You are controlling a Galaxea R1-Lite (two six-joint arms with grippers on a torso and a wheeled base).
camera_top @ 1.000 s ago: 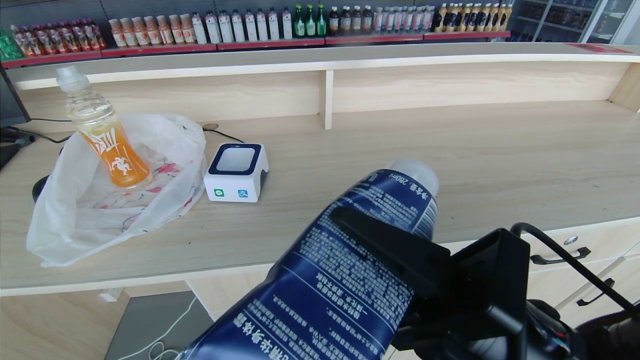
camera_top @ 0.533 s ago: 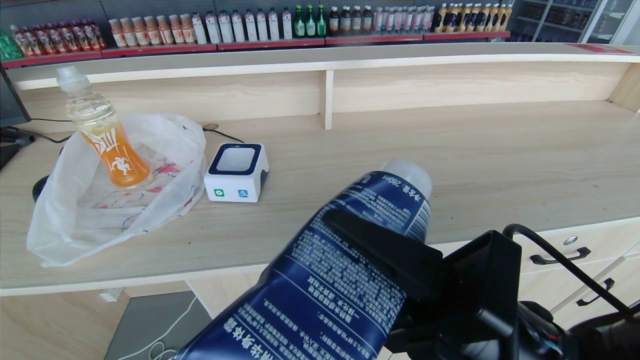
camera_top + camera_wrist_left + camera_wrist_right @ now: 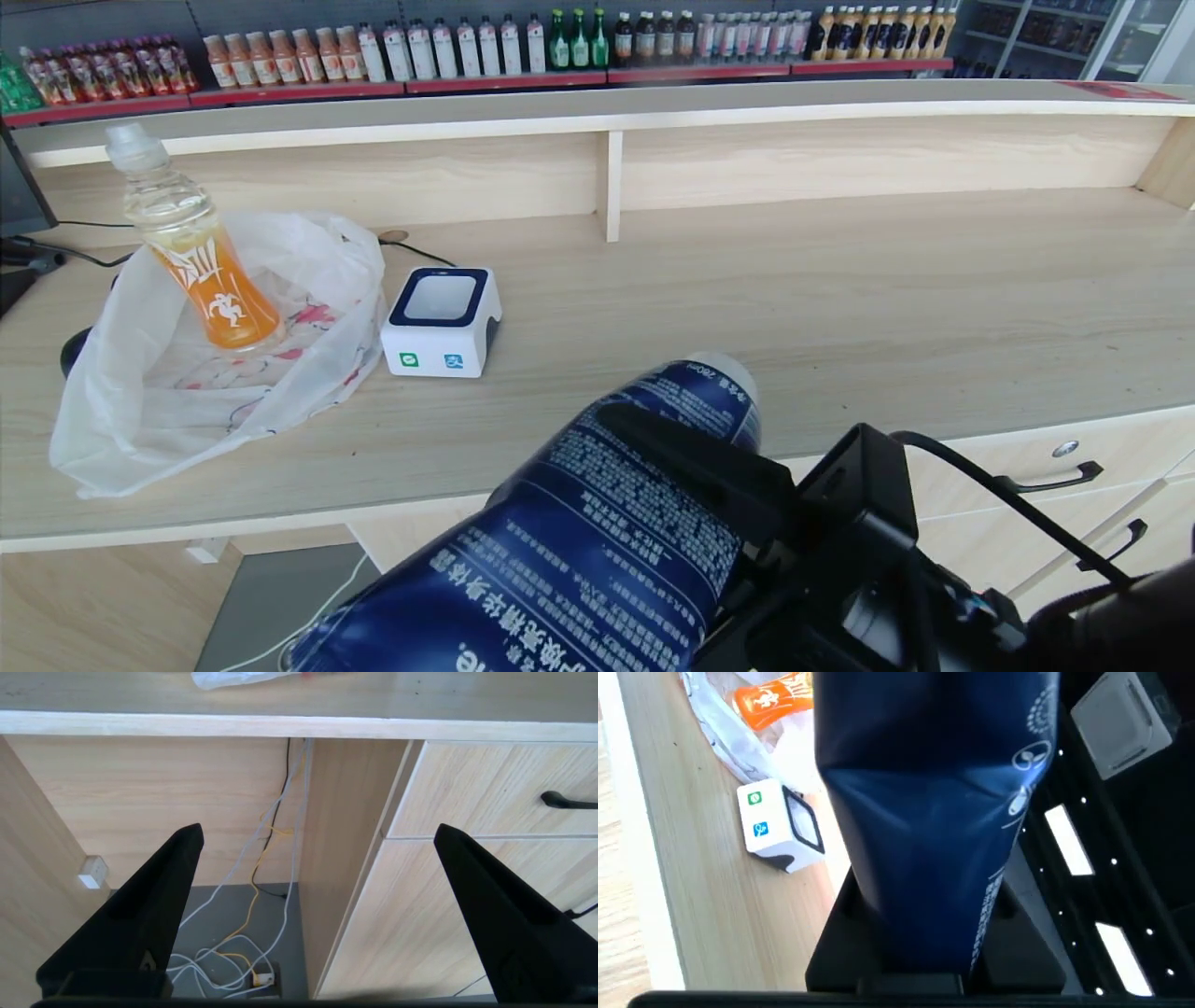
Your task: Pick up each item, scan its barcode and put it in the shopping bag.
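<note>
with right gripper [image 3: 674, 487] clenched on the blue tube [image 3: 579, 551] above the near edge of the bench [image 3: 840, 308], carry it across to the scanner [image 3: 441, 319] — barcode turned toward the glass, held steady — before the shopping bag [image 3: 140, 420].

head and right wrist cameras (near) share the scanner [image 3: 441, 320].
</note>
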